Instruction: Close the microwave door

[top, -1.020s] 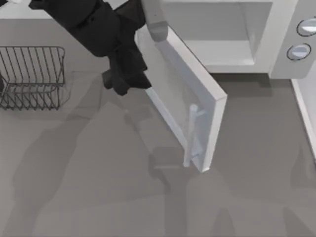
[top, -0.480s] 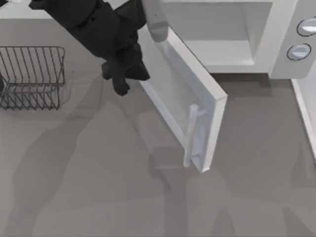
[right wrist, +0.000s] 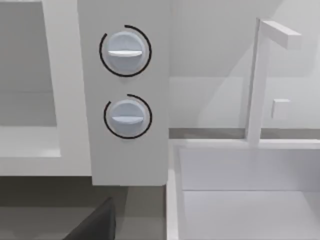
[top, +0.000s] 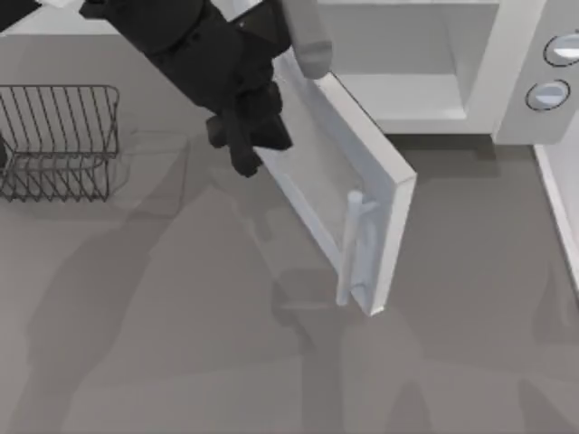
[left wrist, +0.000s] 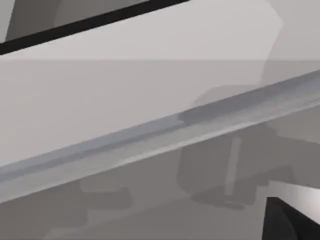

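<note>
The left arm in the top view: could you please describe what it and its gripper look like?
The left arm is a bulky, matt black body of angular, faceted housings with no visible cables or markings. It narrows to the left gripper, equally black and blocky, next to the white microwave door.

- Grey table (top: 181,344), carrying everything.
- White microwave body (top: 507,72) sits at its far edge.
- Wire basket (top: 59,140) rests well left of the microwave body.

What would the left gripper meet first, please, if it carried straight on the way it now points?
Most likely the microwave door: the left gripper sits by its windowed face near the hinge side, pointing at the panel. Depth is unclear, so contact can't be judged.
</note>
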{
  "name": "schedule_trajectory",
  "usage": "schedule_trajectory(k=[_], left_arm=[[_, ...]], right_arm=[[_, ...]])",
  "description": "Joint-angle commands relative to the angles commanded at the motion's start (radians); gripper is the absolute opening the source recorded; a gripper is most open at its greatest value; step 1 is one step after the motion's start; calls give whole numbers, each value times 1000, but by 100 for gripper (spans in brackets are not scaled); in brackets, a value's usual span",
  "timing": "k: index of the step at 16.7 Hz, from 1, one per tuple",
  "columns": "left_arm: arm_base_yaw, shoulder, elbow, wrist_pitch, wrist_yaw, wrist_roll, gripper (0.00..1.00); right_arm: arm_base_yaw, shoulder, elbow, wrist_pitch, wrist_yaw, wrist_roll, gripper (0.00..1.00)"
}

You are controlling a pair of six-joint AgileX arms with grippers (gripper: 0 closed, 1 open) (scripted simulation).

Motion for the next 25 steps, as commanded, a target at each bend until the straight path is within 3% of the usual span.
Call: schedule_trajectory(k=[25], left_arm=[[-88,69,96,18,-33,-95,0]], right_arm=[[0,0,0,0,0,0,100]])
